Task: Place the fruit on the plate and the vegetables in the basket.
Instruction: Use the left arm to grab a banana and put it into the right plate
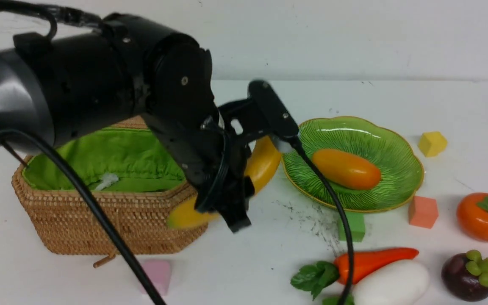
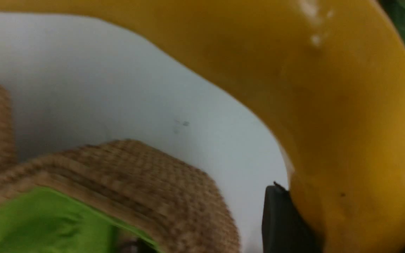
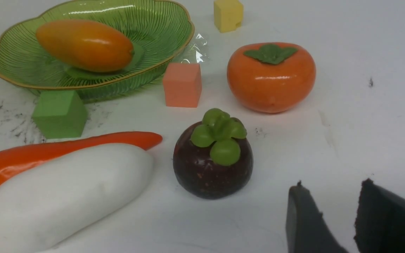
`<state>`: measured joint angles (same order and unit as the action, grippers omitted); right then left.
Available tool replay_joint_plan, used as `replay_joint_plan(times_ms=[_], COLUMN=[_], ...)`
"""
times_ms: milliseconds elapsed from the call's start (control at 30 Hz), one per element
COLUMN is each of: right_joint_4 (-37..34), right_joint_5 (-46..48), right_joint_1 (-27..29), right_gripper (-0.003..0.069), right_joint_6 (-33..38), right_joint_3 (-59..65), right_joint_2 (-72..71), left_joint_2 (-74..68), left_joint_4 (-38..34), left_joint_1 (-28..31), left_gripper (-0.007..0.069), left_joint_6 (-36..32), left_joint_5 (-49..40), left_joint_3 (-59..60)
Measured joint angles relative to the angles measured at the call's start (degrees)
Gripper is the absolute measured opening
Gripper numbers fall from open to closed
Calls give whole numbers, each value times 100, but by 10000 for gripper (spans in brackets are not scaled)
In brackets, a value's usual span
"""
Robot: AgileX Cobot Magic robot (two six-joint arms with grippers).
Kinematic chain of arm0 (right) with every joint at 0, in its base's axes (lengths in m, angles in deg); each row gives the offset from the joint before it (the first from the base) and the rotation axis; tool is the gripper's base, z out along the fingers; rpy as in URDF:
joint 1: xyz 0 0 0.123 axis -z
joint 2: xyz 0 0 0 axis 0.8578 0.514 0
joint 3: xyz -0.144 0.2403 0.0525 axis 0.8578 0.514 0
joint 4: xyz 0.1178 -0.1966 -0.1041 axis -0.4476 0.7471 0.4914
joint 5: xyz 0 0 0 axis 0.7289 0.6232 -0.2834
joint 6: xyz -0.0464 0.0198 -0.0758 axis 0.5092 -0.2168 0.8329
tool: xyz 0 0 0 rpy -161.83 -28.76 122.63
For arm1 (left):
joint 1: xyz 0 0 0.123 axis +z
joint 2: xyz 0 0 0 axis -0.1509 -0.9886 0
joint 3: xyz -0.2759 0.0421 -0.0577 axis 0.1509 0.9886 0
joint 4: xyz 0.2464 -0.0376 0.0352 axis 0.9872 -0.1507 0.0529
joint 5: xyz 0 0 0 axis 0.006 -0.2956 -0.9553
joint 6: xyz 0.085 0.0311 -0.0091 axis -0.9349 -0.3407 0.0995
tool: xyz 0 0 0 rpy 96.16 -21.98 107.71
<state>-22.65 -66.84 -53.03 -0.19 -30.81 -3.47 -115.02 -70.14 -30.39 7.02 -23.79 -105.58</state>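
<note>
Your left fingers clasped the banana; right fingers hung slightly parted, empty. Mango alone occupied the plate; vegetables awaited the basket.

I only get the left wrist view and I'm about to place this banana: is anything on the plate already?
Observer: Yes, a mango lies in the middle of the plate.
Operator: Which way is the plate?
Observer: To the robot's right of the banana, its rim close to the banana's upper end.
Operator: Which fruit is left out?
Observer: The persimmon and the mangosteen, both further right than the plate.
</note>
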Motion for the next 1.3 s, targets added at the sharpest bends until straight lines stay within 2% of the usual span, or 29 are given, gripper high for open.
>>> replay_joint_plan(times_ms=[200, 333, 567, 667, 967, 1267, 1300], right_joint_4=[0, 0, 0, 0, 0, 0, 0], right_joint_5=[0, 0, 0, 0, 0, 0, 0], right_joint_1=[0, 0, 0, 0, 0, 0, 0], right_gripper=[242, 242, 242, 242, 242, 242, 242], right_joint_6=[0, 0, 0, 0, 0, 0, 0], right_joint_3=[0, 0, 0, 0, 0, 0, 0], right_joint_2=[0, 0, 0, 0, 0, 0, 0], left_joint_2=[-487, -1128, -2416, -2805, -3659, -3778, -3778], left_joint_4=[471, 431, 122, 106, 236, 369, 402], left_joint_1=[6, 11, -10, -83, -583, -629, -629], left_gripper=[305, 305, 305, 305, 305, 305, 328], left_joint_6=[-258, -455, -1432, -1713, -1873, -1847, -1830], left_joint_5=[383, 267, -146, -95, 1014, 1570, 1628], left_joint_3=[-681, -1431, -3053, -3368, -3530, -3530, -3530])
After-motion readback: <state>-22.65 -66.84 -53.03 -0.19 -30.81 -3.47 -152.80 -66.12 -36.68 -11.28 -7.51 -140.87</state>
